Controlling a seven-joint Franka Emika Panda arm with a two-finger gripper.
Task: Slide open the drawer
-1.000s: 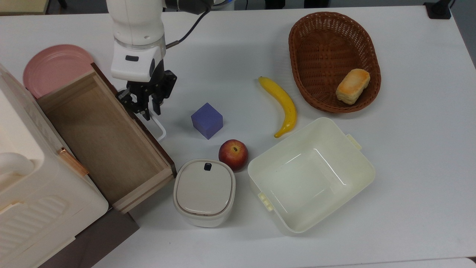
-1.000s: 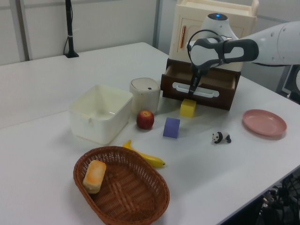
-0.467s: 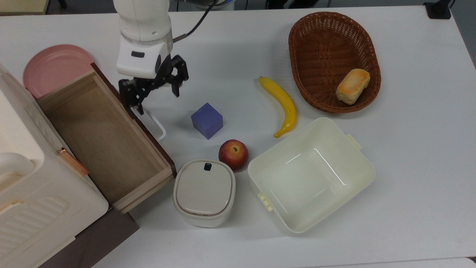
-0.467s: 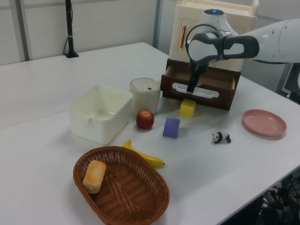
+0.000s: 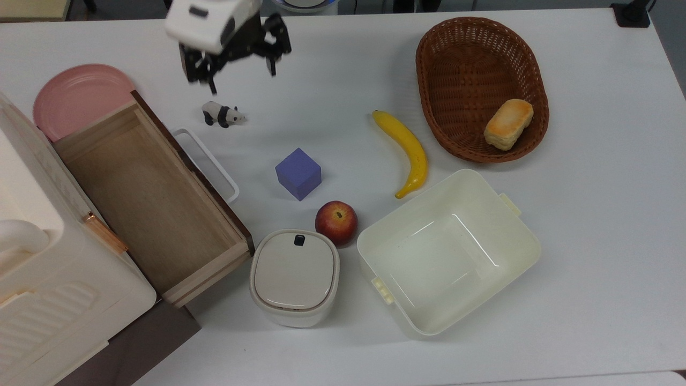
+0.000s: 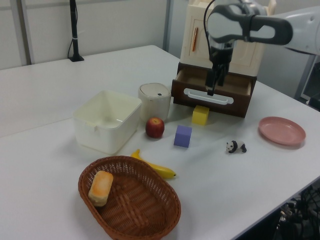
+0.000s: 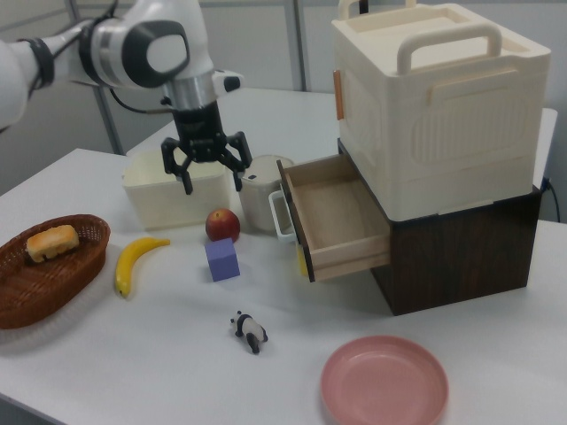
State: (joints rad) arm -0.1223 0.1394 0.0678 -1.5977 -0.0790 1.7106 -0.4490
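One drawer (image 5: 144, 203), and it sits well out of the dark cabinet at the top view's left, light wood floor bare to the camera, dark front panel angled toward the middle of the desk (image 5: 589, 241). Your white bar handle (image 5: 206, 163) runs along that panel, nothing gripping it. By my read the slide is done, or as good as done, and you are in the retreat step.

Moving right in the top view, the pink plate (image 5: 80, 96) lies behind the drawer's far corner, and the toy panda (image 5: 221, 114) stands just past the handle's upper end. Above it hangs your pincer (image 5: 236, 56), fingers spread apart, holding nothing, lifted clear of the handle and off toward the top edge. In the right view it hovers high over the cream bin (image 7: 168, 199), well apart from the drawer front.

Next along, the purple cube (image 5: 298, 173) sits near the handle, the lidded white container (image 5: 294, 277) is just beside the drawer's near corner, and the red apple (image 5: 336, 222) lies between the two. Then the banana (image 5: 407, 151), and furthest right the wicker basket (image 5: 445, 80) with a bread roll (image 5: 508, 124) inside.

Your next move, if you judge the opening sufficient, is simply to carry the arm up and away. If you want more travel, you'd have to come back down onto the handle, and watch that panda and the cube on the way.
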